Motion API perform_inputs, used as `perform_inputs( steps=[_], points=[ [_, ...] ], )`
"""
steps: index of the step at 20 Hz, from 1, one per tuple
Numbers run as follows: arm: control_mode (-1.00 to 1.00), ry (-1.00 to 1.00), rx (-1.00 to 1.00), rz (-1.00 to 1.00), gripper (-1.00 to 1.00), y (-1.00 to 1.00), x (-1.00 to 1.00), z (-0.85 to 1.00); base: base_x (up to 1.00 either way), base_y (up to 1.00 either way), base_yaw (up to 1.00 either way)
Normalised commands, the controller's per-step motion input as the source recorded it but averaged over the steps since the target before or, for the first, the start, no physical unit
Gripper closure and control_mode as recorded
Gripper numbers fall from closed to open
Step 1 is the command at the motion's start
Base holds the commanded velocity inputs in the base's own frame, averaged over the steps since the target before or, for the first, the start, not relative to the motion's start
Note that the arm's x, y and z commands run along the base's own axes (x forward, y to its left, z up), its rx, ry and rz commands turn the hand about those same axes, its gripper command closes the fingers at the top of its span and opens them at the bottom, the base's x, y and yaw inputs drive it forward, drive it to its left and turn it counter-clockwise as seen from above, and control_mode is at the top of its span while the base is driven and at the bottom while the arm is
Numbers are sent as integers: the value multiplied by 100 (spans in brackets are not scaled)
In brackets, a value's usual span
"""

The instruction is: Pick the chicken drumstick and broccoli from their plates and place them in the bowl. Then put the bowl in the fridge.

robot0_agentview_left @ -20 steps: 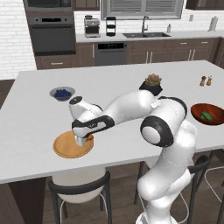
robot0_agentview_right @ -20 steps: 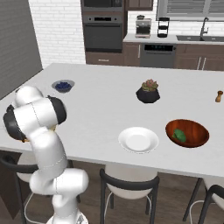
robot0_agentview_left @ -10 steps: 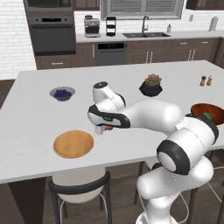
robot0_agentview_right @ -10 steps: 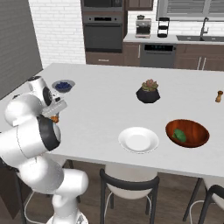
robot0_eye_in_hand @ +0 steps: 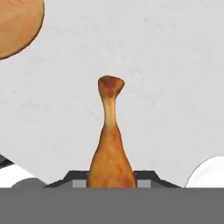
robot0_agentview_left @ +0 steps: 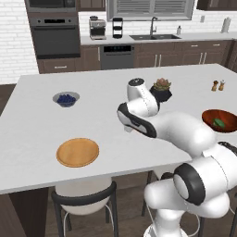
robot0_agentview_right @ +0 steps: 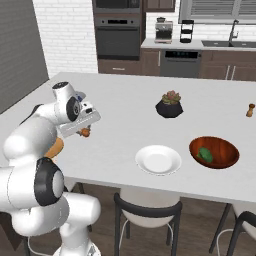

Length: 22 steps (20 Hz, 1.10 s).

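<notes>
The chicken drumstick (robot0_eye_in_hand: 110,148) is clamped at its thick end in the gripper (robot0_agentview_right: 84,131), bone end pointing away, carried above the worktop (robot0_agentview_left: 106,95) between the wooden plate (robot0_agentview_left: 77,152) and the reddish-brown bowl (robot0_agentview_right: 214,152). The broccoli (robot0_agentview_right: 205,154) lies in that bowl. Just beside the bowl sits the white plate (robot0_agentview_right: 158,160); beyond it, a succulent pot (robot0_agentview_right: 169,104).

A small grey bowl of blueberries (robot0_agentview_left: 66,98) is placed on the left part of the white counter (robot0_agentview_left: 92,120). A black succulent pot (robot0_agentview_right: 169,104) is seen further right. Two small shakers (robot0_agentview_left: 218,85) are set near the far right edge.
</notes>
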Motion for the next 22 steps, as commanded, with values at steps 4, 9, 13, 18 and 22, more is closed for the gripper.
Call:
perform_inputs(
  steps=[4, 9, 13, 18, 22],
  points=[
    [-100, -10, 0, -22, 100, -100, 0, 22, 0, 0, 0],
    [-100, -5, 2, -25, 100, -100, -1, 30, 0, 0, 0],
    [-100, -3, 0, -25, 100, -100, -3, 13, 0, 0, 0],
    [-100, -1, 0, -25, 100, -100, 0, 20, 0, 0, 0],
    [-100, 0, 0, -23, 100, -100, 0, 26, 0, 0, 0]
  ],
)
